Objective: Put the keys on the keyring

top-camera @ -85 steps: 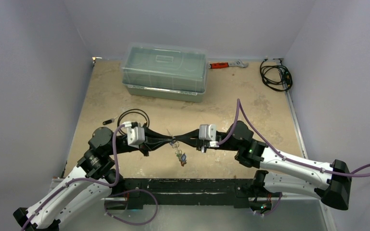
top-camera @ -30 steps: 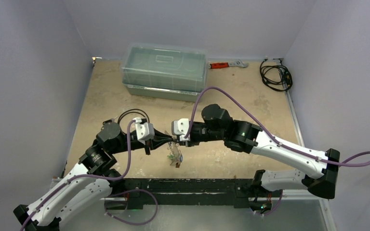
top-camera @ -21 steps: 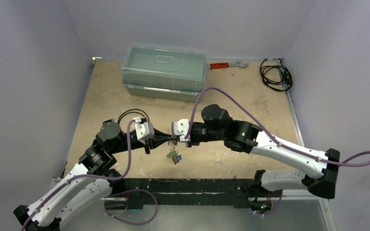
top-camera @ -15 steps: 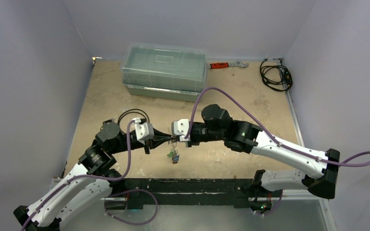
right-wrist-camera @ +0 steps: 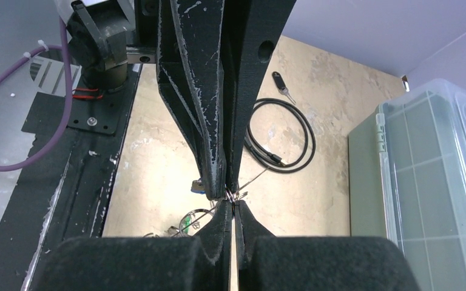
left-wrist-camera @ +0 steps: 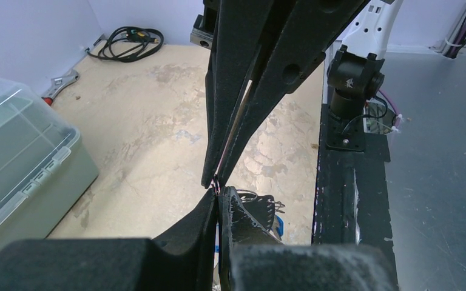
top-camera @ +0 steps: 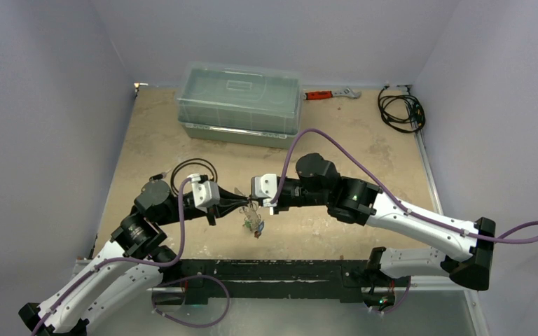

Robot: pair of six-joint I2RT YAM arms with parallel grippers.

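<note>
Keys hang in a small bunch, green and blue tags showing, just below where the two grippers meet tip to tip over the near-middle of the table. Left gripper is pinched narrow on the keyring. Right gripper is likewise clamped on it. Ring mostly hidden by fingers.

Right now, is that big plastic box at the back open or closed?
Closed: the clear lid sits flat on the green base, with no gap showing.
</note>
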